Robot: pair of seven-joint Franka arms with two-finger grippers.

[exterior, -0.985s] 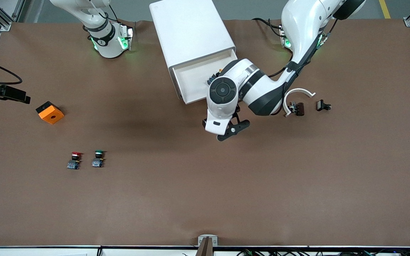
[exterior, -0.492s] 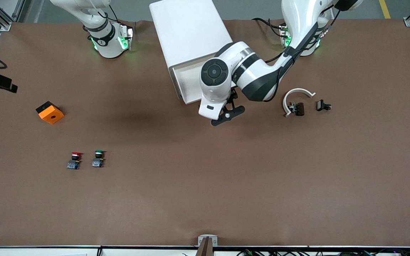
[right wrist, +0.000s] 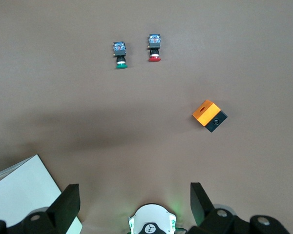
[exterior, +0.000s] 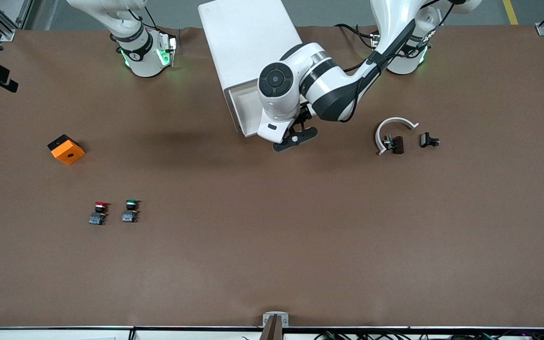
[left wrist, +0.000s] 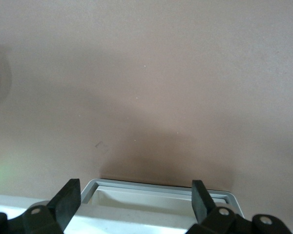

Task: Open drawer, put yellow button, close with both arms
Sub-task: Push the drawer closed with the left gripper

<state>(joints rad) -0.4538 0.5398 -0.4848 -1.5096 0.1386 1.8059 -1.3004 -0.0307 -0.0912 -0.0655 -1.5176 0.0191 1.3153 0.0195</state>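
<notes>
The white cabinet (exterior: pixel 248 42) stands between the two arm bases, and its top drawer (exterior: pixel 242 109) is pulled out, showing a white inside. The left arm reaches over that drawer. My left gripper (exterior: pixel 295 139) hangs open over the drawer's front edge with nothing in it. In the left wrist view the drawer's front rim (left wrist: pixel 161 187) lies between the spread fingers (left wrist: pixel 68 202). The yellow button is hidden under the left arm's wrist. My right gripper (right wrist: pixel 136 204) is open and empty, high above its own base (right wrist: pixel 151 222).
A red-capped button (exterior: pixel 100 206) and a green-capped button (exterior: pixel 131 204) stand side by side toward the right arm's end, nearer the front camera. An orange box (exterior: pixel 66 149) lies beside them. A white curved piece (exterior: pixel 395 123) and small black parts (exterior: pixel 429 140) lie toward the left arm's end.
The left arm's hand has moved from the table in front of the drawer to over the drawer's front edge, covering the yellow button. The right wrist has kept rising. Both grippers stayed open.
</notes>
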